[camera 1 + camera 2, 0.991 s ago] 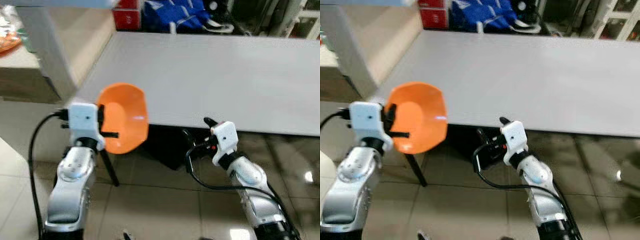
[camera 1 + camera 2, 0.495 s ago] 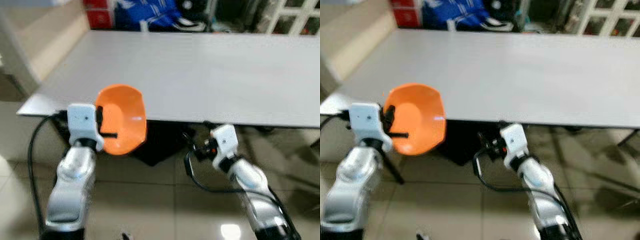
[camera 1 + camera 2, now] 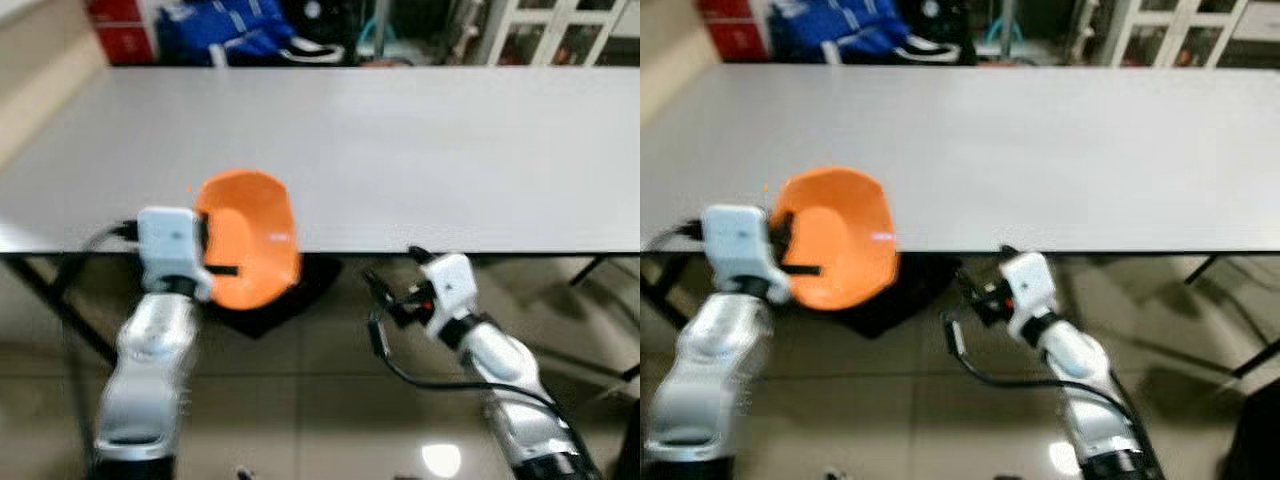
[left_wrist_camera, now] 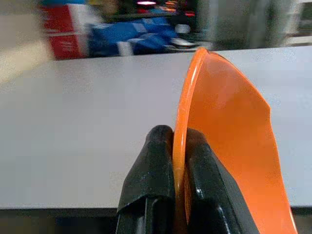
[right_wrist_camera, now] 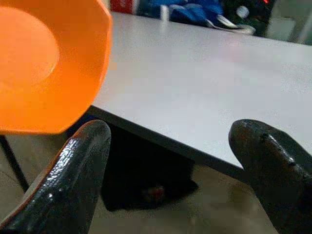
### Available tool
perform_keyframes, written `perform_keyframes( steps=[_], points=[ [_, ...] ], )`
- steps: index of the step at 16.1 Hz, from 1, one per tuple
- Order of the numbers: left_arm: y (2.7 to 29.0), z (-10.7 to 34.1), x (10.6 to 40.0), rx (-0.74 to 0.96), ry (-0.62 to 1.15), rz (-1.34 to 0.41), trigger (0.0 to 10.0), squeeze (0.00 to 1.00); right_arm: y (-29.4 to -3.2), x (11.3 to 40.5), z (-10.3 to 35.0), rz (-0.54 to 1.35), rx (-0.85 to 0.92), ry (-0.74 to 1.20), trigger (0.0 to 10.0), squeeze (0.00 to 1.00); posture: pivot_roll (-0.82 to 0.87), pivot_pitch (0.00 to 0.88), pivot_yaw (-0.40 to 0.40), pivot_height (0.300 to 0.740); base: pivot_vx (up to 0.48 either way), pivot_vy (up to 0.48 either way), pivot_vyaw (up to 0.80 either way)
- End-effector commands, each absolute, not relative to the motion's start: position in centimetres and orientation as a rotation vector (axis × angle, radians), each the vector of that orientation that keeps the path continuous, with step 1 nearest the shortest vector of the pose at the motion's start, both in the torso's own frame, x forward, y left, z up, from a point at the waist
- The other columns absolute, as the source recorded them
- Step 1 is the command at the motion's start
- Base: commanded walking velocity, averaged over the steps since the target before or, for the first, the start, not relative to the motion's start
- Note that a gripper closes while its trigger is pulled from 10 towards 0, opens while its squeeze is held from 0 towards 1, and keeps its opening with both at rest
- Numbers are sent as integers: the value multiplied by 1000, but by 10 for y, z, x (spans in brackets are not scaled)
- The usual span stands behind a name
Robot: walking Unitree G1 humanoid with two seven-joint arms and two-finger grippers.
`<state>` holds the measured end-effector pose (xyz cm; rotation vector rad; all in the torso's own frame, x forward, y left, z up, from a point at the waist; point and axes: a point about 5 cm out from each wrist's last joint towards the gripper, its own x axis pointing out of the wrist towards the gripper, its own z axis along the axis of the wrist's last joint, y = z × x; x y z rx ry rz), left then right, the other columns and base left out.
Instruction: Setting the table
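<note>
The left gripper (image 4: 173, 146) pinches the rim of an orange bowl (image 3: 250, 235), its two black fingers (image 4: 153, 165) pressed on either side of the thin edge. The bowl is held up on its side, hollow facing toward 3 o'clock, at the near edge of a long grey table (image 3: 400, 150); in the head views its upper part overlaps the tabletop edge while its lower part hangs in front of the shadow under the table. Whether it touches the table cannot be told.

The right gripper (image 5: 170, 161) sits at about 5 o'clock in the head views, just below the near table edge and well apart from the bowl. Its fingers (image 5: 80, 161) are spread wide, with nothing between them; its wrist view looks past them at the table edge and the bowl's hollow side.

The tabletop is a plain pale surface running toward 12 o'clock. Beyond its far edge, at about 11 o'clock, lie a red box (image 3: 120, 20) and a blue bag (image 3: 225, 30), both blurred. A white framed cabinet (image 3: 545, 30) stands at about 1 o'clock. Below the table a dark shape rests on the glossy tiled floor (image 3: 320, 400), and a thin table leg (image 3: 60, 310) slants at 9 o'clock.
</note>
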<state>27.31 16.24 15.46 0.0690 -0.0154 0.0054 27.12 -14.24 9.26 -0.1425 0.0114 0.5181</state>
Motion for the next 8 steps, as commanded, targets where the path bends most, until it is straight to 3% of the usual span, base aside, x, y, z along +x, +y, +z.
perform_keyframes(
  steps=[1, 8],
  points=[
    [169, 164, 274, 98, -58, 32, 0, 0, -140, 274, 98, 516, -137, -11, 10000, 0, -86, 52, 44, 740, 0, 0, 0],
    [157, 190, 278, 114, -175, -9, 0, 0, -143, 280, 108, 498, -141, -44, 10000, 0, -98, 41, 43, 740, 0, 0, 0]
  ],
)
